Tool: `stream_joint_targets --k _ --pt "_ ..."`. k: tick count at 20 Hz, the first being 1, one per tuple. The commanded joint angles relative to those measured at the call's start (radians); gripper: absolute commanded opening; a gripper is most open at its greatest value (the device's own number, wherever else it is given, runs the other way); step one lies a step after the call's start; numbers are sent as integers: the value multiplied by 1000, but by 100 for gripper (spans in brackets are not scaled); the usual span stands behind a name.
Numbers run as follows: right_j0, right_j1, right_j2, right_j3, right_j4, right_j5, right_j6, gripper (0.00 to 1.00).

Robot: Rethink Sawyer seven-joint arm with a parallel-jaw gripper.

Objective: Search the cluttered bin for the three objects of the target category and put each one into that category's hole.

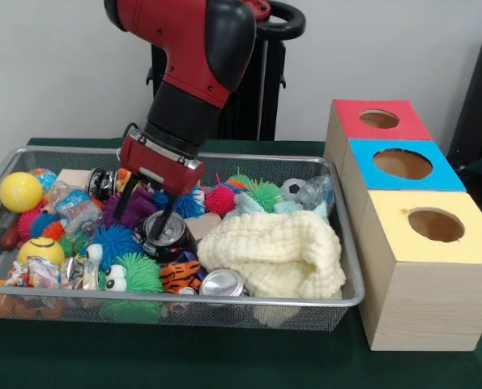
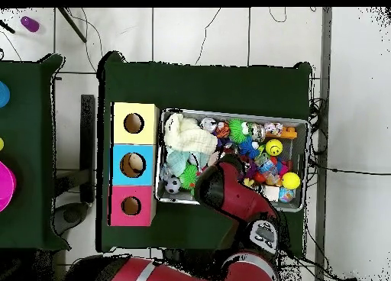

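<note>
Two open tool (image 1: 141, 209) fingers, straddling purple toy (image 1: 135, 207), over bin (image 1: 350, 267).

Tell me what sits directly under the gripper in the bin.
Under the gripper, whose fingers are spread open, a dark can lies among spiky balls in the wire bin. The striped tiger toy lies just in front. Anything beneath the can is covered.

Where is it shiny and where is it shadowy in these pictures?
Front view: the silver can glints by the front rim of the wire tray, and the red hole is shaded inside. Overhead view: that hole looks dark too.
</note>
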Motion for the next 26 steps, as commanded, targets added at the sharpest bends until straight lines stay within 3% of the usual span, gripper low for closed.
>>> stream_joint_targets --k 1,12,17,26 --pt "20 8 114 56 8 -65 268 100" --pt "60 15 91 49 51 -64 271 100" --pt "65 32 89 11 76 -53 258 100" --pt "15 50 136 -5 16 -127 272 100"
